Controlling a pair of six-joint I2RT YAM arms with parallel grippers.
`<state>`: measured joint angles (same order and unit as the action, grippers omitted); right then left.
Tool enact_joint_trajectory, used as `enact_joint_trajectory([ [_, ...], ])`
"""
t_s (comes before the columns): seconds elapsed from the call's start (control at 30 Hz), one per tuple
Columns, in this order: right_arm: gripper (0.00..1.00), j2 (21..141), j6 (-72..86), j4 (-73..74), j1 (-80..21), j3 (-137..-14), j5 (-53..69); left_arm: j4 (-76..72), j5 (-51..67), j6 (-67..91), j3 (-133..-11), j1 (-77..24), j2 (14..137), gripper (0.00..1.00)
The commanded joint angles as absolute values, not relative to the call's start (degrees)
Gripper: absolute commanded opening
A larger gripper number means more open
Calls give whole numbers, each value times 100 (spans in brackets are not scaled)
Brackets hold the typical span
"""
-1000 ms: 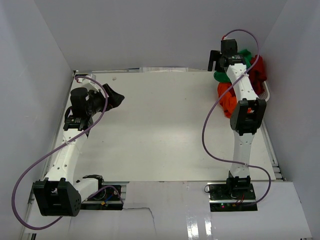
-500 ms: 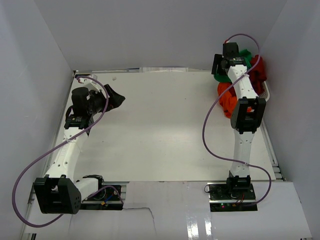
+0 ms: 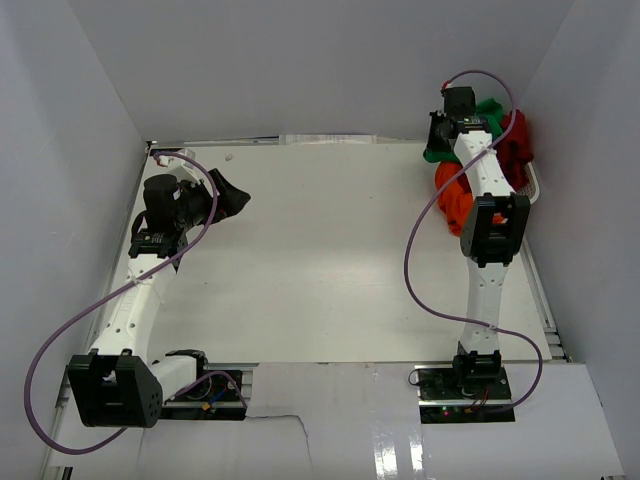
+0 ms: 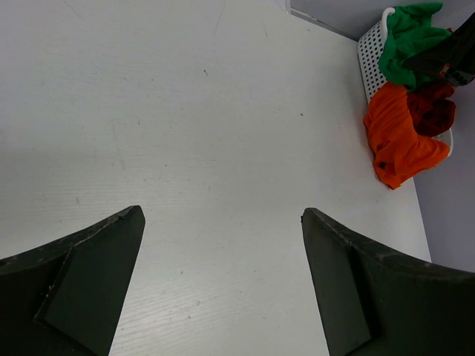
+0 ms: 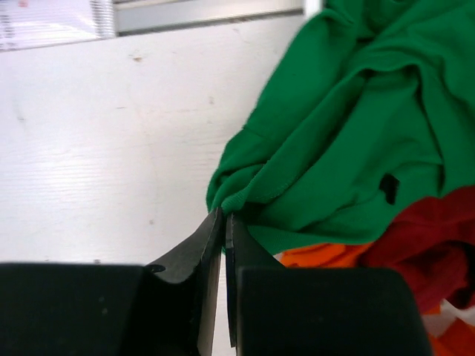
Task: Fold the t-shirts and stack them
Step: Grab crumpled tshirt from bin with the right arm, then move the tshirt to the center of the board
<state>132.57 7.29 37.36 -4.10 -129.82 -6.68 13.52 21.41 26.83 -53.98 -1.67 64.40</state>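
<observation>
Three t-shirts lie heaped in and over a basket at the far right. The green t-shirt [image 5: 356, 133] is on top, the orange one [image 3: 452, 195] hangs toward the table, and the dark red one [image 3: 515, 140] lies behind. My right gripper [image 5: 224, 216] is shut, pinching a folded edge of the green t-shirt at the pile's left side. My left gripper [image 4: 223, 215] hovers open over bare table at the far left [image 3: 235, 195], with nothing between its fingers. From there the green [image 4: 407, 37], orange [image 4: 397, 137] and dark red [image 4: 434, 111] shirts show in the distance.
The white lattice basket [image 4: 369, 55] stands against the right wall at the table's far right corner. Grey walls close in the table on the left, back and right. White tabletop [image 3: 320, 260] lies between the two arms.
My right gripper has gone from open to shut, pinching the green t-shirt's edge, and its wrist has dipped slightly toward the pile. The left arm has not moved.
</observation>
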Motion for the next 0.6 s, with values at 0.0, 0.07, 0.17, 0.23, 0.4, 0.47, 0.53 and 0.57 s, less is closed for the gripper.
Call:
enact_joint_trajectory([
  [0.0,8,12649,738,3113,-404,-13166,350,1415,2118,2610,-5440,-158,6372,98],
  [0.07,8,12237,721,2848,-396,-13341,754,1406,2127,2610,-5432,-158,6372,98],
  [0.17,8,11588,817,2586,-387,-13833,1851,1406,2136,2610,-5440,-158,6355,98],
  [0.23,8,11164,1079,2409,-404,-13808,2651,1406,2136,2610,-5432,-158,6346,98],
  [0.4,8,9801,2089,1839,-404,-13300,4759,1406,2101,2628,-5423,-158,6293,98],
  [0.47,8,9274,2978,1182,-553,-12413,5813,1424,1978,2645,-5423,-158,6267,98],
  [0.53,8,8563,3049,1134,-781,-11424,6080,1459,1759,2663,-5440,-158,6188,98],
  [0.57,8,8360,3146,812,-826,-11069,6247,1502,1653,2680,-5432,-158,6153,98],
])
